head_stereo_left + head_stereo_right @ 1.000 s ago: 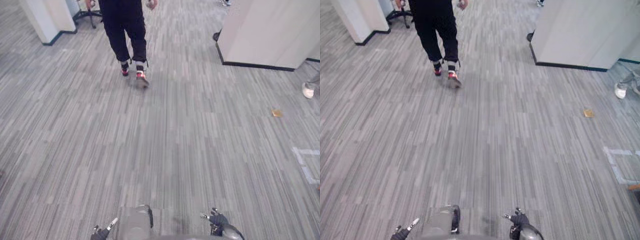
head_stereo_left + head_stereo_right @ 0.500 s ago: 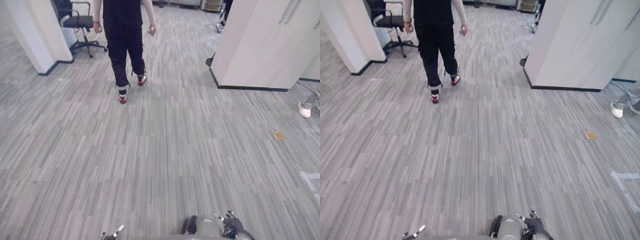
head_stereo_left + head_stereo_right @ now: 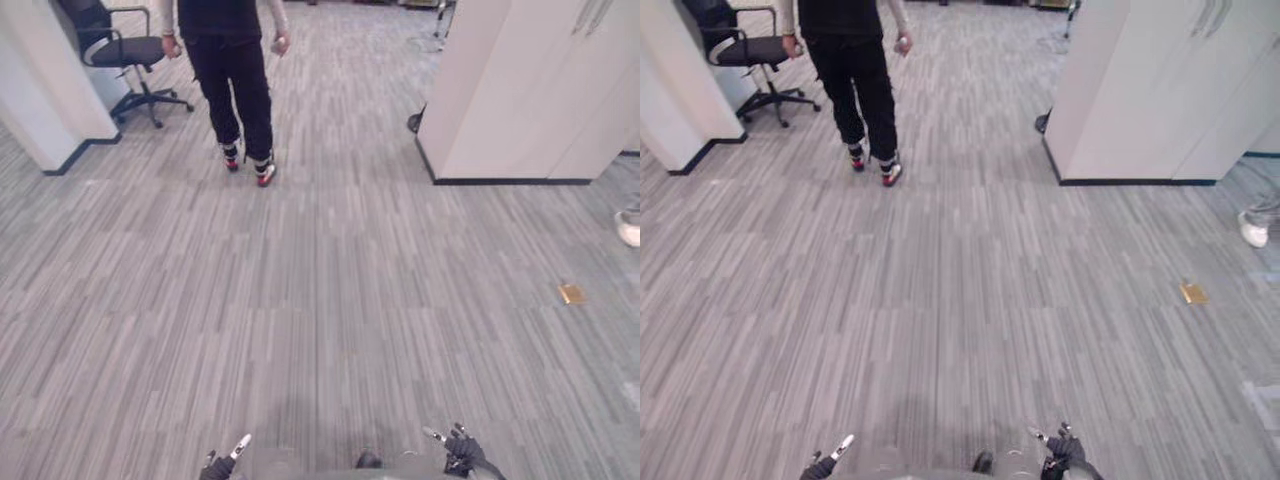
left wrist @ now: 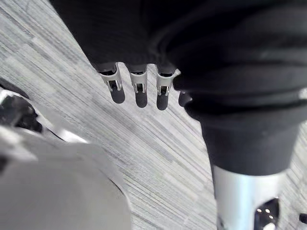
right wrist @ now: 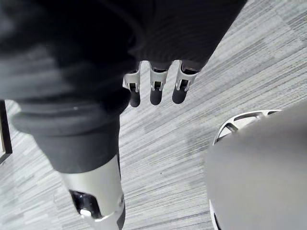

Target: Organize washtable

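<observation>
With your left hand [image 4: 136, 91] and right hand [image 5: 154, 88] both hanging loose-fingered and empty above the grey striped carpet [image 3: 320, 300], on the near side of the tall white cabinet block [image 3: 530, 90], you cannot tell which way the washtable lies or which hand is nearer.

Grey striped carpet floor [image 3: 330, 300] bears a small tan scrap [image 3: 572, 293] and an office chair [image 3: 122, 50].

hands [image 3: 222, 466] [image 3: 465, 456] 2 | people [image 3: 232, 70] 2 (second perhaps: shoe [image 3: 630, 228]) | chair [image 3: 115, 55] 1 | cabinet [image 3: 520, 90] 1
</observation>
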Available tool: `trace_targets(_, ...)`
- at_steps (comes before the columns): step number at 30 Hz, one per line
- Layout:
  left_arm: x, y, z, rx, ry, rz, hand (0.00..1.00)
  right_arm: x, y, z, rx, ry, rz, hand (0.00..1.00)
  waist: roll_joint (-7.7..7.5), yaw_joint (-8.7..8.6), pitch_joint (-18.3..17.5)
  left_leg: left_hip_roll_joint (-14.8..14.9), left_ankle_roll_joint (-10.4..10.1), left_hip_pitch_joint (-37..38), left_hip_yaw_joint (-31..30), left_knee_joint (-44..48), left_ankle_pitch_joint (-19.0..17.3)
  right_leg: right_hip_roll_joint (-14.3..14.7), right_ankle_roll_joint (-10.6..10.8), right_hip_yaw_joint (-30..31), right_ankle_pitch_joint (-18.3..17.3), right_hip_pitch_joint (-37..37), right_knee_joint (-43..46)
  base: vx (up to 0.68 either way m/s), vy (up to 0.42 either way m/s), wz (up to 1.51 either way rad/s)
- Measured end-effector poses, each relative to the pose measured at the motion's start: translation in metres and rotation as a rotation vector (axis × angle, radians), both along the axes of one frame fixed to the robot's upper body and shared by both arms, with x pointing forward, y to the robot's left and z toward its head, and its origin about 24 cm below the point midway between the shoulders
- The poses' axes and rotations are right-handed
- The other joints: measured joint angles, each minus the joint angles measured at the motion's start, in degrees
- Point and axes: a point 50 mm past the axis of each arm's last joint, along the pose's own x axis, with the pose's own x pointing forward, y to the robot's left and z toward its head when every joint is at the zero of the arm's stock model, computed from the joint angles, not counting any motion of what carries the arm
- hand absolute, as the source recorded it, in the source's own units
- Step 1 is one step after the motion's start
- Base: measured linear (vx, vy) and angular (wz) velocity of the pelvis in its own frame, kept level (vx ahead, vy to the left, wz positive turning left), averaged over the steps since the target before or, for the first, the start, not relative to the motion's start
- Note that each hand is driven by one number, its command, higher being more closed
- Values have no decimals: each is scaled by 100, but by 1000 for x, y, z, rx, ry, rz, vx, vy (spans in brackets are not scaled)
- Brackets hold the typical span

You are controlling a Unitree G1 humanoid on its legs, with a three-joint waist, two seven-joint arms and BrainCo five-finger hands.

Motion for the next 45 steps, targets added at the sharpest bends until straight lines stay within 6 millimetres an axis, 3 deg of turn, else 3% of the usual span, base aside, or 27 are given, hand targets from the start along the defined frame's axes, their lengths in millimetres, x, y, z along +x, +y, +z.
trace_targets(2, -1, 0, 0, 0, 2, -1, 0, 0, 0, 0, 1, 2, 1, 0, 9, 62, -2, -7, -18, -463, 120, -937, -267, -25, 114, 90, 52, 366, -374, 371, 100, -24)
trace_targets(4, 1, -1, 0, 3, -5, -17, 0, -2, 0, -1, 1, 8, 0, 0, -1, 138, 3, -102, -19, -644, 196, -2364, -266, -136, 321, 116, 35, 581, -567, 311, 195, -9)
trace_targets(5, 2, -1, 0, 5, -6, -24, 0, -3, 0, -1, -1, 8, 3, 0, 2, 138, -9, -217, -98, -579, 163, -3678, -89, -245, 539, 115, -67, 649, -575, 333, 288, 0)
trace_targets(6, 2, -1, 1, 5, -7, -20, 0, -2, 3, -1, 2, 7, 7, 0, -48, 157, 22, -312, -17, -538, 216, -3819, 243, -372, 639, 164, -150, 726, -539, 351, 293, 4)
trace_targets(7, 0, 7, 2, 26, -4, -20, 0, -3, 12, -2, 17, 10, 33, 0, -226, 163, -38, -616, 67, -291, 413, -4188, 302, -608, 718, 220, -172, 730, -531, 398, 238, 7)
trace_targets(8, 1, 9, 4, 39, -14, -21, 0, -1, 16, -1, 18, 3, 75, 0, -369, 150, -101, -688, 162, -336, 459, -4077, 259, -669, 689, 230, 6, 777, -698, 319, 147, 4)
trace_targets(11, 3, 8, 3, 32, -18, -23, 0, 10, 23, 2, 25, -34, 81, 0, -383, 296, -113, -682, 258, -346, 627, -3676, 13, -765, 864, 359, 291, 920, -841, 350, 234, -17)
trace_targets(13, 2, 7, 3, 30, -15, -26, 0, 12, 25, 2, 31, -45, 80, 0, -313, 313, -171, -669, 283, -233, 750, -3559, -128, -835, 942, 454, 403, 902, -689, 169, 143, -33)
trace_targets(14, -1, 0, 1, 11, -4, -29, 0, 10, 20, 2, 21, -41, 73, 0, -112, 321, -255, -677, 276, -67, 737, -3696, -431, -858, 975, 596, 382, 725, -209, 153, 167, -48)
trace_targets(15, -2, -3, 0, 1, 4, -35, 0, 10, 16, 3, 13, -42, 61, 0, -33, 301, -281, -695, 287, 24, 732, -3809, -610, -905, 1039, 678, 337, 541, 234, 110, 177, -44)
trace_targets(16, -5, -1, -1, 3, 20, -51, 0, 9, 13, 3, 9, -42, 39, 0, -64, 279, -280, -814, 329, 169, 770, -3915, -657, -1122, 1124, 770, 251, 236, 1021, 85, 157, 1)
trace_targets(17, -5, 1, -2, 10, 41, -117, 0, 5, 4, 3, -5, -32, 24, 0, -127, 150, -272, -1084, 400, 472, 775, -4067, -700, -1538, 860, 940, 434, -325, 2386, 100, 128, 23)
trace_targets(19, -3, 4, -1, 20, 47, -151, 0, -8, -1, 0, -12, 12, 18, 0, -157, 99, -276, -1246, 523, 782, 749, -4119, -714, -1818, 670, 1062, 811, -588, 3303, 194, 86, 35)
trace_targets(20, -4, 4, -1, 21, 47, -150, 0, -12, 0, -2, -1, 19, -15, 0, -179, 120, -296, -1261, 554, 847, 776, -4166, -717, -1875, 615, 995, 633, -676, 3542, 224, 59, 12)
trace_targets(23, -4, 3, -1, 16, 48, -147, 0, -11, 0, -2, 1, 26, -9, 0, -158, 113, -325, -1144, 494, 1146, 727, -4486, -652, -1720, 693, 284, -211, -836, 3074, 185, -19, 4)
trace_targets(25, -5, 2, -1, 13, 50, -143, 0, -12, 0, -2, 0, 27, -8, 0, -136, 117, -338, -1013, 430, 1235, 704, -4607, -615, -1565, 693, -48, -333, -838, 2311, 173, -113, 7)
trace_targets(26, -5, 4, -1, 17, 49, -137, 0, -13, 2, -3, 6, 33, -8, 0, -186, 114, -369, -964, 330, 1279, 675, -4655, -559, -1418, 630, -108, -97, -773, 1279, 177, -175, 7)
trace_targets(27, -6, 11, 0, 35, 45, -118, 0, -17, 9, -5, 24, 48, -7, 0, -381, 134, -477, -1077, 250, 1278, 639, -4740, -522, -1369, 623, 5, 802, -788, 437, 246, -253, 12)
trace_targets(29, -7, 2, -2, 11, 45, -97, 0, -21, 9, -6, 27, 63, -3, 0, -290, 146, -648, -925, 53, 1368, 574, -5034, -440, -1121, 738, -42, 883, -486, -169, 228, -213, 0)
trace_targets(34, -15, -10, -4, -20, 51, -51, 0, -26, 0, -5, -5, 82, 31, 0, -30, 140, -837, -829, -135, 1466, 565, -5577, -291, -609, 737, -113, 1353, 4, -1592, 97, -135, -9)
trace_targets(44, -18, 5, -3, 14, 69, -71, 0, -31, 6, -9, 20, 115, 31, 0, -286, 136, -844, -1119, -42, 1477, 393, -5722, -216, -676, 842, -142, 1697, 239, -2173, -5, 6, 4)
trace_targets(45, -21, 13, -2, 33, 99, -112, 0, -21, 2, -8, 14, 110, 44, 0, -289, -60, -615, -1367, 55, 1580, 94, -5982, -159, -841, 885, -23, 1755, 191, -2178, 0, 0, 0)
